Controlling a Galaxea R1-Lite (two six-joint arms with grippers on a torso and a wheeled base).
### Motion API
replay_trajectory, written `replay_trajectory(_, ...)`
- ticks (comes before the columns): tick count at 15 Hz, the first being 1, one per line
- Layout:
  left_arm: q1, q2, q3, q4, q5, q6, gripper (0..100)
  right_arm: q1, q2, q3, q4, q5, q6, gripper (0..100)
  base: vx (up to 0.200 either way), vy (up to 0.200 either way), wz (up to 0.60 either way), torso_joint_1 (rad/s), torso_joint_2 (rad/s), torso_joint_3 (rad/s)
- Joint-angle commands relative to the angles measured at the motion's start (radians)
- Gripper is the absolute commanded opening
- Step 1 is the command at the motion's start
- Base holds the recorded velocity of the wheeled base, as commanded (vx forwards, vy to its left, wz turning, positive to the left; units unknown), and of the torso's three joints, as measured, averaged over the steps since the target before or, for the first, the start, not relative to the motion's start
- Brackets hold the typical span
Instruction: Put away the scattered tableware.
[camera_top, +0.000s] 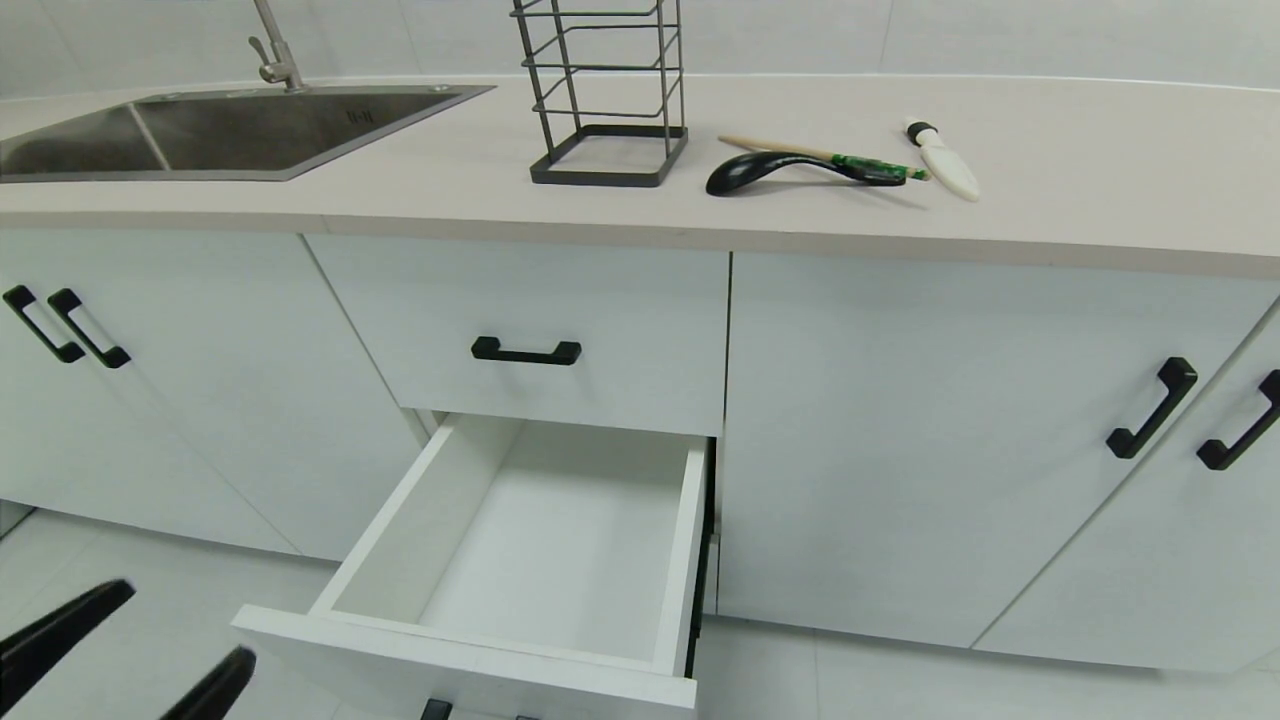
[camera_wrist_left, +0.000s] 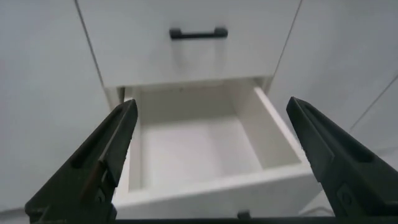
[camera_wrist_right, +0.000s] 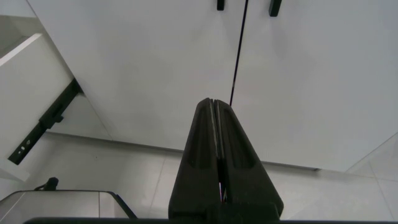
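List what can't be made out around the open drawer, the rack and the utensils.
- Open drawer: its front handle is cut off by the bottom edge in the head view.
- Rack: its top is cut off by the upper edge in the head view.
- Chopstick: too small in the head view to tell whether it is one or a pair.
- Sink: its left part is cut off by the edge in the head view.

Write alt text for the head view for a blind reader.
A white drawer stands pulled open under a kitchen counter, with the open left gripper low to its left. On the counter lie a black spoon, a green-handled wooden stick and a white utensil, right of a black wire rack and a sink.
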Motion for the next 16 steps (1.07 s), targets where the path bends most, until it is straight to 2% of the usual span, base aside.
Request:
replay_trajectory(1,0.095,-0.471,-0.012,0.478,0.004,0.119,100,0.0,0.001,0.0,0.0,0.0,-0.001,0,0.0,0.0,0.0,0.0,0.0,0.0)
replay_trajectory(2,0.12,-0.574,-0.011,0.607,0.003,0.123,100,0.0,0.001,0.0,0.0,0.0,-0.001,0,0.0,0.0,0.0,0.0,0.0,0.0)
replay_trajectory(3,0.144,-0.61,-0.014,0.677,0.007,0.112,100,0.0,0.001,0.0,0.0,0.0,-0.001,0,0.0,0.0,0.0,0.0,0.0,0.0)
replay_trajectory(4,0.143,-0.61,-0.009,0.654,0.01,0.085,100,0.0,0.001,0.0,0.0,-0.001,0.002,0,0.0,0.0,0.0,0.0,0.0,0.0)
replay_trajectory(10,0.143,-0.61,-0.005,0.651,0.152,0.086,100,0.0,0.001,0.0,0.0,-0.001,0.002,0,0.0,0.0,0.0,0.0,0.0,0.0)
replay_trajectory(12,0.143,-0.61,-0.005,0.651,0.273,0.085,100,0.0,0.001,0.0,0.0,-0.001,0.002,0,0.0,0.0,0.0,0.0,0.0,0.0)
replay_trajectory(13,0.143,-0.61,-0.005,0.651,0.288,0.083,100,0.0,0.001,0.0,0.0,-0.001,0.002,0,0.0,0.0,0.0,0.0,0.0,0.0)
replay_trajectory(14,0.143,-0.61,-0.005,0.651,0.311,0.086,100,0.0,0.001,0.0,0.0,-0.001,0.002,0,0.0,0.0,0.0,0.0,0.0,0.0)
replay_trajectory(15,0.144,-0.61,-0.003,0.651,0.32,0.108,100,0.0,0.001,0.0,0.0,-0.001,0.002,0,0.0,0.0,0.0,0.0,0.0,0.0)
replay_trajectory(16,0.144,-0.61,-0.003,0.651,0.322,0.157,100,0.0,0.001,0.0,0.0,-0.001,0.002,0,0.0,0.0,0.0,0.0,0.0,0.0)
